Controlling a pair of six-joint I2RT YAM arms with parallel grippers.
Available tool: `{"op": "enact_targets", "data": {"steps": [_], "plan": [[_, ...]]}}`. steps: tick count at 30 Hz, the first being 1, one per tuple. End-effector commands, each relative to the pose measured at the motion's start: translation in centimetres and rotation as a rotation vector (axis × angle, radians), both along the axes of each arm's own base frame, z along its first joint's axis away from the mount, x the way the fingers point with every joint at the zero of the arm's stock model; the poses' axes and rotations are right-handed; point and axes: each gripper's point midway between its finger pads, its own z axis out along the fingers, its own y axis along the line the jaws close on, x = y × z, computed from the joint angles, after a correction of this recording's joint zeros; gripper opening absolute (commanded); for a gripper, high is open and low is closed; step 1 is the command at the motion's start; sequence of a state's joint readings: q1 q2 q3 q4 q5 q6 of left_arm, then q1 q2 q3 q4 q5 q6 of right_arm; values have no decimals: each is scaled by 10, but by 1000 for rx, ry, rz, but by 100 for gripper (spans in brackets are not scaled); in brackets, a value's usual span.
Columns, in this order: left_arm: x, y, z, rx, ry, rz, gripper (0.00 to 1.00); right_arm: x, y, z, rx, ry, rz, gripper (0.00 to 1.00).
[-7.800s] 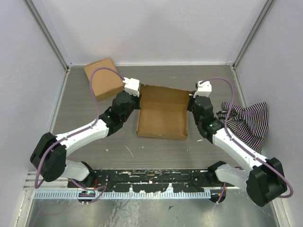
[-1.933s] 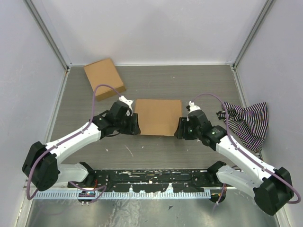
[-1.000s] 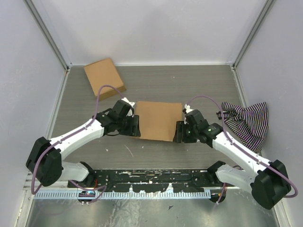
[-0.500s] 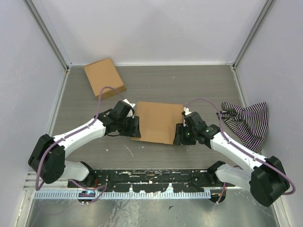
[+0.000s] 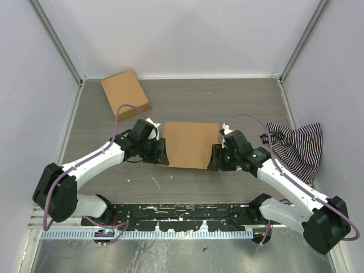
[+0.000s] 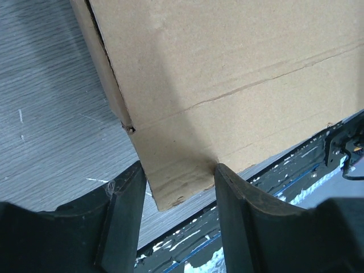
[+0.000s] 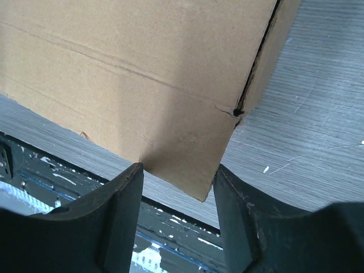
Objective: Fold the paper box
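Observation:
The paper box (image 5: 190,143) lies in the middle of the table as a shallow brown rectangle with its lid down. My left gripper (image 5: 163,153) is at its near left corner and my right gripper (image 5: 213,158) at its near right corner. In the left wrist view, the corner of the lid's front flap (image 6: 176,182) hangs between the spread fingers of the left gripper (image 6: 179,187). The right wrist view mirrors this: the flap corner (image 7: 187,165) sits between the spread fingers of the right gripper (image 7: 177,182). Neither pair pinches the sheet's thickness.
A smaller ready-made brown box (image 5: 125,94) sits at the back left. A striped cloth (image 5: 293,145) lies crumpled at the right wall. The black base rail (image 5: 187,213) runs along the near edge, close under the flap. Grey walls enclose three sides.
The lid that stood open several seconds ago now lies down over the box. Over the last second both grippers stay at the near corners, and the box's near edge shifts only slightly.

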State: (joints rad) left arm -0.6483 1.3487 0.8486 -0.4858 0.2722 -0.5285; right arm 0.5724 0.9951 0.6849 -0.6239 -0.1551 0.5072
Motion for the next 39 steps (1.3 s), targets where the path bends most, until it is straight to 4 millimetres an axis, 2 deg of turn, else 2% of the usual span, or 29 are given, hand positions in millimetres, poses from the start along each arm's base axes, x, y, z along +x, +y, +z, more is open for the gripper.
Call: {"op": "enact_targets", "data": {"steps": [1,8,20,39], "plan": [[-6,-20,22,-146,30,-58,57,12,31,40,151,-74,66,57],[-7,-14,19,-136,42,-64,56,10,29,37,138,-66,72,58],[-4,-10,-10,-83,77,-50,56,21,11,0,8,-85,37,57],[2,1,-8,-17,37,-27,56,29,-1,-9,-56,-110,-13,57]]}}
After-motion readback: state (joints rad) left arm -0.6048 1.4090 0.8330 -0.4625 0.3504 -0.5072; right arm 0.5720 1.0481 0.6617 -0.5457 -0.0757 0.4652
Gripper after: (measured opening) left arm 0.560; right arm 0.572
